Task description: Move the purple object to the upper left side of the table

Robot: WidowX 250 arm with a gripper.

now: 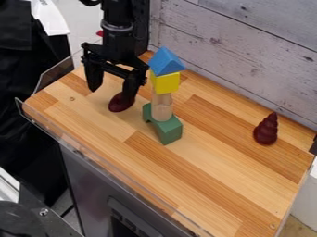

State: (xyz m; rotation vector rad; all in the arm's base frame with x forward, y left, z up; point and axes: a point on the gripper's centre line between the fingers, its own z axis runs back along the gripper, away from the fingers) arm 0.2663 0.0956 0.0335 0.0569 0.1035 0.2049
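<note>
The black gripper hangs over the upper left part of the wooden table, open, its two fingers wide apart. A dark purplish-red rounded object lies at the tip of its right-hand finger, which partly covers it; whether they touch I cannot tell. A second object of like colour, a swirled cone, stands upright near the right end of the table, far from the gripper.
Just right of the gripper rises a stack: green arch block, tan cylinders, yellow block and blue triangular block. A whitewashed plank wall runs behind the table, and a clear rim along its front left edge.
</note>
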